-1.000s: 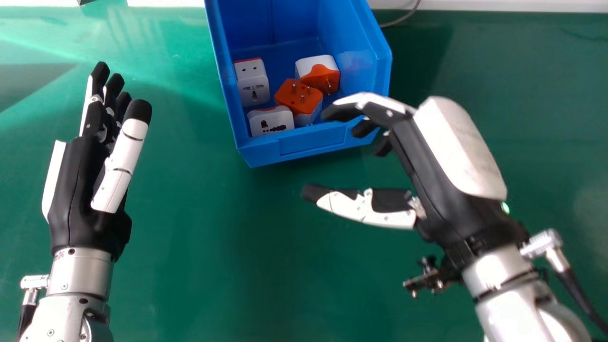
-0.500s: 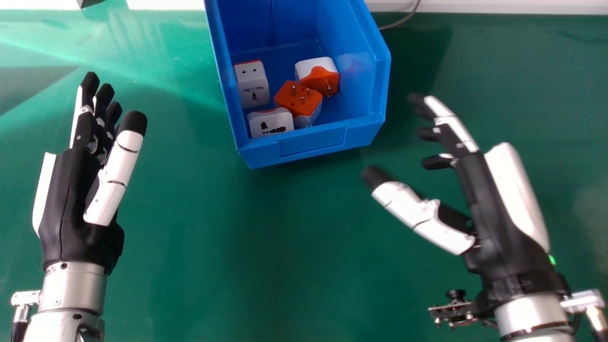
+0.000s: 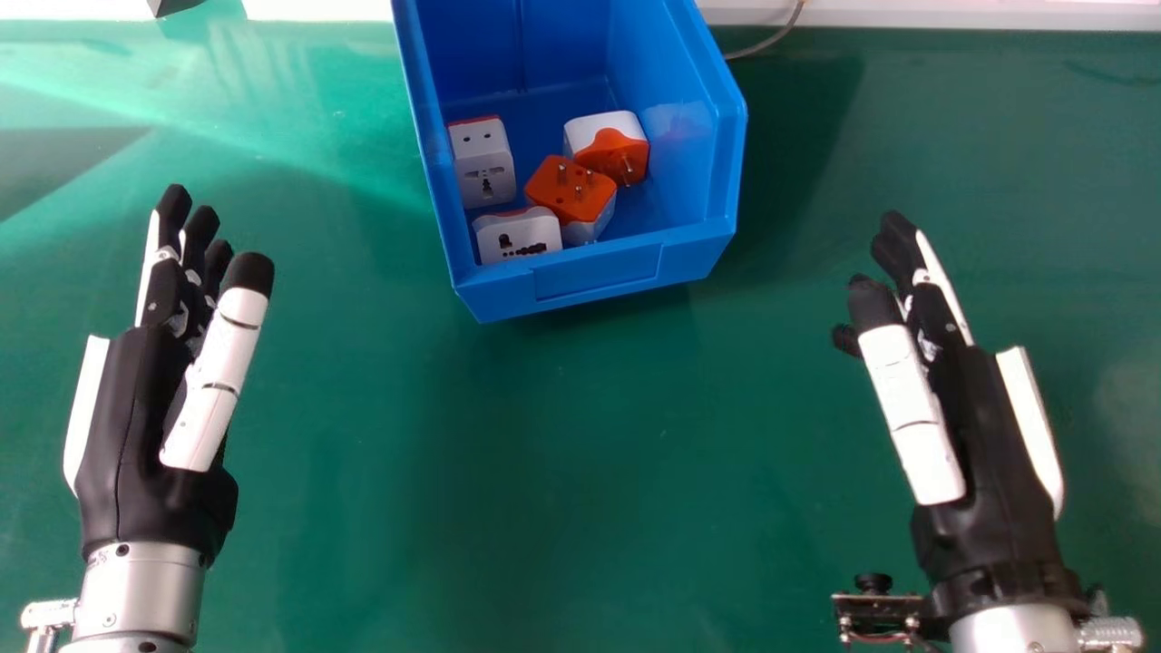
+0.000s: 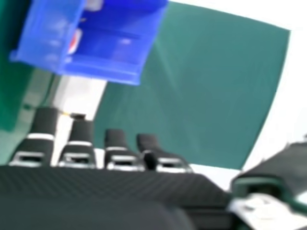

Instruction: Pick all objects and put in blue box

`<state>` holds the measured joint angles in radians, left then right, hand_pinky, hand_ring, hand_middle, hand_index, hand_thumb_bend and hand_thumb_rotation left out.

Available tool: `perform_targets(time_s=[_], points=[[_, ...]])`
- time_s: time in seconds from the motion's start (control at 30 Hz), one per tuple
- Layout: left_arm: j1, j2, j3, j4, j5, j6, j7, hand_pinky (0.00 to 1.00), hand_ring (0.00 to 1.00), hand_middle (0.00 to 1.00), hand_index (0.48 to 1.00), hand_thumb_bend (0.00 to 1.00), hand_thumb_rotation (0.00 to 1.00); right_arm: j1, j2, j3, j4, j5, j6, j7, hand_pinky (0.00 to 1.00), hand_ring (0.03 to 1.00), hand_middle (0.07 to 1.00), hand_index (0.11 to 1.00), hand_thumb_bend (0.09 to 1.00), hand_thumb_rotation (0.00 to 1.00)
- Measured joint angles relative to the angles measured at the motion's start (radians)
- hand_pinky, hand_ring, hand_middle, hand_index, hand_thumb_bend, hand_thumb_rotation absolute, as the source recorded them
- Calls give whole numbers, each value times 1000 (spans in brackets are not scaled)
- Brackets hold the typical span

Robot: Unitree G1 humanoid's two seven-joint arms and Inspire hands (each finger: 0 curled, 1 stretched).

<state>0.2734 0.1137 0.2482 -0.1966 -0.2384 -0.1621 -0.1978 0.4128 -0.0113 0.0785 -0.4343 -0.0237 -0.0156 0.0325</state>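
Withdrawn from the blue plastic box (image 3: 594, 277), the black-and-white right hand (image 3: 984, 426) hangs to its near right, fingers extended, mirroring the left hand (image 3: 136, 390) opposite, likely parked because four boxy white-and-orange plug adapters (image 3: 570, 189) lie inside.

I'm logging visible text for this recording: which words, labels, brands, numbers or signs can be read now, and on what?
None can be read.
Plug adapters: socket holes and pins, no readable print.
Blue box: no readable text on its front panel.
Silver left wrist: any marks are too small to read.
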Motion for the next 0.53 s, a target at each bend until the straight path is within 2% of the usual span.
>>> perform_targets(time_s=[0.03, 0.1, 0.17, 0.33, 0.47, 0.53], points=[[0, -1, 0, 11, -1, -11, -10, 1000, 1000, 1000, 1000, 574, 769, -6, -1, -11, 10, 36, 0, 15, 954, 979, 990, 986, 542, 987], [0, -4, 0, 31, -2, -21, -21, 1000, 1000, 1000, 1000, 582, 873, -10, -3, -28, 18, 87, 1, 40, 977, 990, 995, 993, 584, 994], [1, -10, 0, 47, -9, -25, -24, 1000, 1000, 1000, 1000, 586, 927, -15, -5, -45, 25, 129, 2, 60, 988, 995, 998, 997, 605, 997], [4, -27, -1, 72, -11, -50, -29, 1000, 1000, 1000, 1000, 587, 941, -25, -10, -84, 39, 184, 4, 89, 994, 998, 999, 999, 592, 999], [7, -28, -1, 102, -8, -79, -33, 1000, 1000, 1000, 1000, 598, 928, -27, -18, -102, 46, 210, 4, 109, 999, 1000, 1000, 1000, 556, 1000], [10, -28, -1, 122, -9, -92, -41, 1000, 1000, 1000, 1000, 622, 904, -28, -24, -108, 52, 213, 4, 115, 1000, 1000, 1000, 1000, 544, 1000]])
